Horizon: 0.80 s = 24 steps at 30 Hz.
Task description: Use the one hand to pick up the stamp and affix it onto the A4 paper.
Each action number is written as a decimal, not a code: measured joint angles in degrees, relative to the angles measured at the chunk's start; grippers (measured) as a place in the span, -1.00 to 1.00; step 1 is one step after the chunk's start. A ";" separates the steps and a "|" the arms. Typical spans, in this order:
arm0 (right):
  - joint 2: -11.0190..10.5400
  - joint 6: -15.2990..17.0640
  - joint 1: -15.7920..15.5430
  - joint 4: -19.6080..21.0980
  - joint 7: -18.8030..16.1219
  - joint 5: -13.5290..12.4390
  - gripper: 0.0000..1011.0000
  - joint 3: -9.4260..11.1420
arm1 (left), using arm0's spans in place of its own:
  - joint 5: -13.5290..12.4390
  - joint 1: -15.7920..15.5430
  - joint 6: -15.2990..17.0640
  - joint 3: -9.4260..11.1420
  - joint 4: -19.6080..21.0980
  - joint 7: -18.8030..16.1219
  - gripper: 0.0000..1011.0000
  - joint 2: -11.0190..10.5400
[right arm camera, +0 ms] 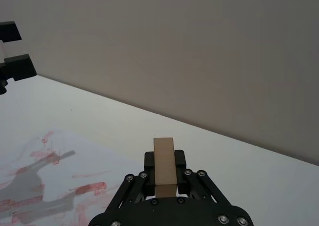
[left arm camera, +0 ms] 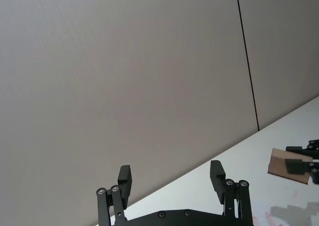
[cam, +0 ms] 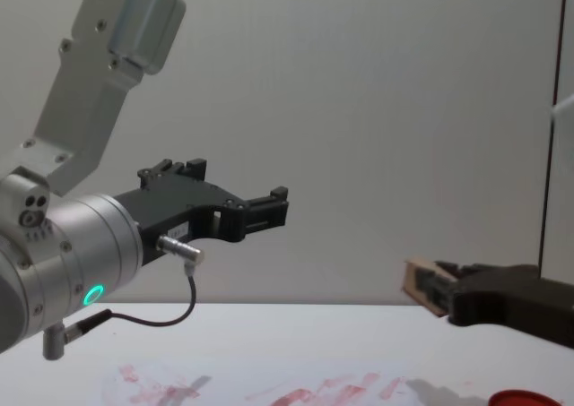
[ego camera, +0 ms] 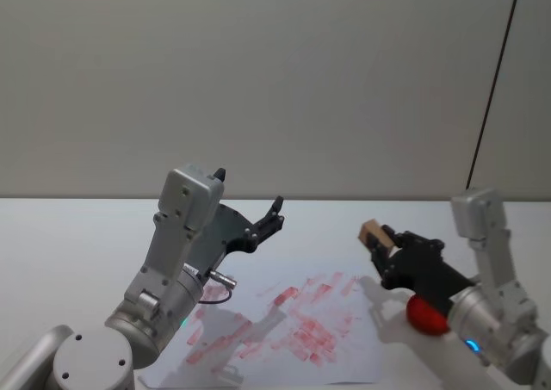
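My right gripper (ego camera: 380, 241) is shut on the stamp (ego camera: 372, 232), a pale tan wooden block, and holds it up in the air just past the right edge of the A4 paper (ego camera: 284, 321). The right wrist view shows the stamp (right arm camera: 164, 167) clamped between the black fingers, with the red-smeared A4 paper (right arm camera: 50, 176) below on one side. In the chest view the stamp (cam: 420, 287) hangs above the table at the right. My left gripper (ego camera: 274, 215) is raised over the paper's far left part, open and holding nothing; its fingers (left arm camera: 124, 178) stand apart.
A flat red disc (ego camera: 426, 314) lies on the white table (ego camera: 69, 235) under my right arm, to the right of the paper; it also shows low in the chest view as a red disc (cam: 525, 398). A plain wall rises behind the table.
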<state>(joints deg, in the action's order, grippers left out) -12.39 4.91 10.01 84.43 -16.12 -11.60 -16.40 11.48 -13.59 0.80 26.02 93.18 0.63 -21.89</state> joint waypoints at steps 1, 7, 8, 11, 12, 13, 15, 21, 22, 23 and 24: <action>-0.21 -0.01 -0.20 0.28 0.08 -0.14 -0.57 0.13 | 0.00 0.00 0.00 0.00 0.00 0.00 0.98 0.00; -2.02 0.13 -2.00 2.30 0.90 -1.21 -0.57 1.25 | 0.00 0.00 0.00 0.00 0.00 0.00 0.98 0.00; -2.43 0.26 -2.43 2.66 1.06 -1.44 -0.57 1.49 | 0.00 0.00 0.00 0.00 0.00 0.00 0.98 0.00; -3.00 0.39 -3.04 3.06 1.20 -1.68 -0.57 1.79 | 0.00 0.00 0.00 0.00 0.00 0.00 0.98 -0.01; -3.41 0.49 -3.51 3.29 1.27 -1.81 -0.57 2.01 | 0.00 0.00 0.00 0.00 0.00 0.00 0.98 0.00; -3.57 0.56 -3.68 3.38 1.31 -1.87 -0.57 2.09 | 0.00 0.00 0.00 0.00 0.00 0.00 0.98 0.00; -4.02 0.68 -4.21 3.52 1.43 -1.95 -0.57 2.32 | 0.00 0.00 0.00 0.00 0.00 0.00 0.98 0.00; -4.98 0.94 -5.23 3.56 1.74 -2.01 -0.57 2.77 | 0.00 0.00 0.00 0.00 0.00 0.00 0.98 0.00; -5.08 0.97 -5.33 3.53 1.77 -2.01 -0.57 2.83 | 0.00 0.00 0.00 0.00 0.00 0.00 0.98 0.00; -5.19 1.00 -5.45 3.47 1.80 -2.01 -0.57 2.91 | 0.00 0.00 0.00 0.00 0.00 0.00 0.98 0.00; -5.26 1.03 -5.52 3.43 1.82 -2.00 -0.57 2.94 | 0.00 0.00 0.00 0.00 0.00 0.00 0.98 0.00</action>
<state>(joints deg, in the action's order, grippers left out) -17.66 5.95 4.49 87.86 -14.30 -13.60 -13.46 11.48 -13.59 0.80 26.03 93.18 0.63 -21.89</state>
